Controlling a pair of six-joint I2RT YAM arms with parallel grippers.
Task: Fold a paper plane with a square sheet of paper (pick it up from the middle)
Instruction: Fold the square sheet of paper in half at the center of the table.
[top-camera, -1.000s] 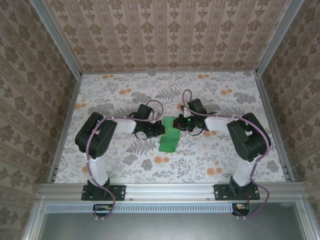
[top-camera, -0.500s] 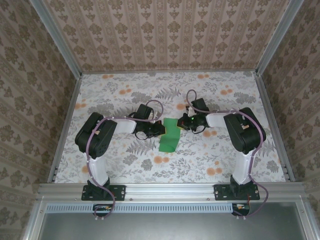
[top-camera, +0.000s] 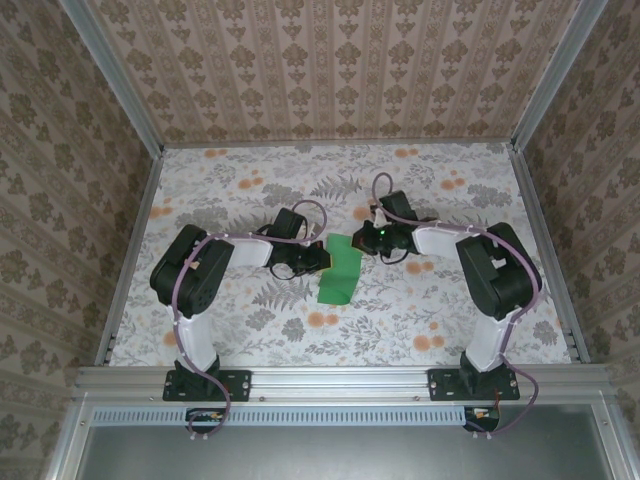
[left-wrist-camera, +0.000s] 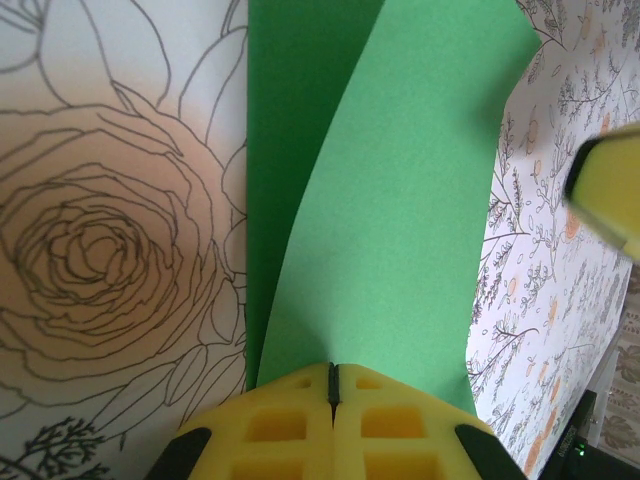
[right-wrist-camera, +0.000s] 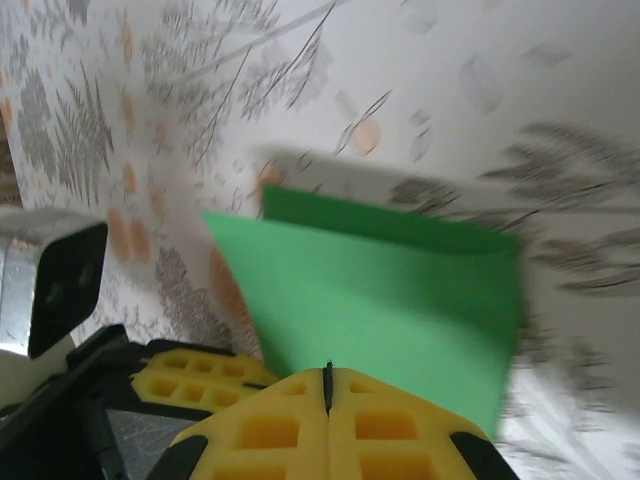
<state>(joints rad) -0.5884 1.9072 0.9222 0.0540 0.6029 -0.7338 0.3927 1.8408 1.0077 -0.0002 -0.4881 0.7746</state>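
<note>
The square sheet of paper (top-camera: 340, 272) is bright green and lies folded over itself mid-table. Its upper flap (left-wrist-camera: 400, 220) arches above the darker lower layer (left-wrist-camera: 285, 110). My left gripper (top-camera: 322, 258) sits at the sheet's left edge. Its yellow fingers are pressed together, and the raised flap runs straight into the tips of my left gripper (left-wrist-camera: 333, 372). My right gripper (top-camera: 364, 240) is at the sheet's far right corner, shut, with nothing seen between the tips of my right gripper (right-wrist-camera: 328, 372). In the left wrist view one of its fingers (left-wrist-camera: 610, 185) stands a little off the paper's edge. The paper (right-wrist-camera: 380, 300) lies just ahead of it.
The table (top-camera: 250, 190) carries a floral cloth and is fenced by metal rails and patterned walls. Both arms bend inward toward the centre. The left gripper's fingers (right-wrist-camera: 190, 372) appear at the lower left of the right wrist view.
My right gripper has shifted slightly right and toward the back, nearer the sheet's far corner. The left arm and the paper have stayed put.
</note>
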